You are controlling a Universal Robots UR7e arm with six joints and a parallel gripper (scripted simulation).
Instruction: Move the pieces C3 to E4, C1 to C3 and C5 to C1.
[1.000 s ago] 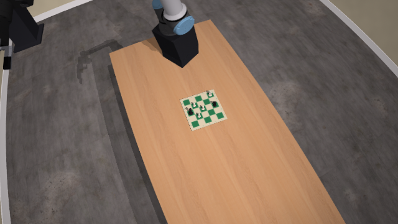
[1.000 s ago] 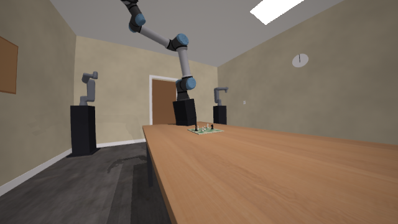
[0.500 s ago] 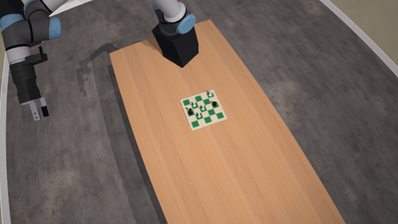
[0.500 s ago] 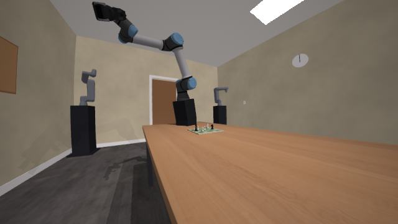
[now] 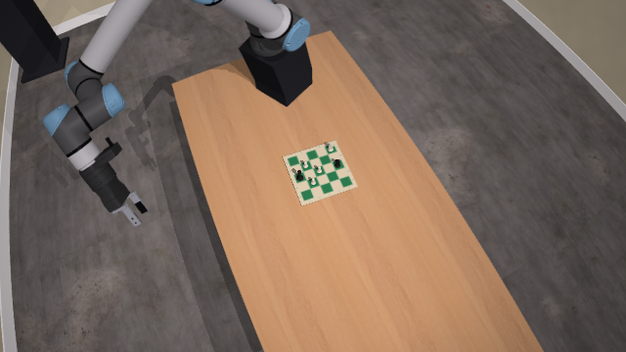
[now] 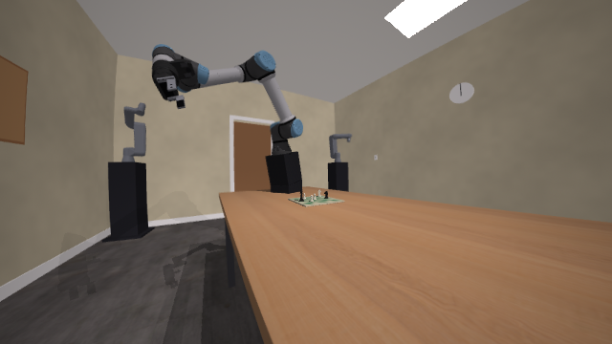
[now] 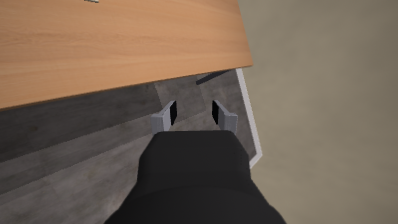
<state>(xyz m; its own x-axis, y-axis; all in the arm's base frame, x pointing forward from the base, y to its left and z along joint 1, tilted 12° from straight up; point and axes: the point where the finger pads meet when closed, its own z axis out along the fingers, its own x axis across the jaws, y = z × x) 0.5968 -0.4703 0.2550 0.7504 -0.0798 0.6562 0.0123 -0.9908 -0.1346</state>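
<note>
Wood worktop [image 5: 362,220] [image 6: 382,248] [image 7: 115,45], grey floor, tan walls. Board [image 5: 320,173] [image 6: 316,201] near worktop's far end; edge lettering too small to read. End effector [image 5: 138,213] [image 6: 175,95] [image 7: 194,108] wide open, holding nothing, left of worktop.

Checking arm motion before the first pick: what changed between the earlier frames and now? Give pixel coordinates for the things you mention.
In the top view, the gripper [image 5: 138,213] [image 6: 175,93] [image 7: 194,108] swung in from the left edge toward the table [image 5: 372,235] [image 6: 382,248] [image 7: 125,45]; in the exterior view it came lower. It is open, nothing grasped or released. Chessboard [image 5: 353,187] [image 6: 308,204] and pieces look unmoved.
</note>
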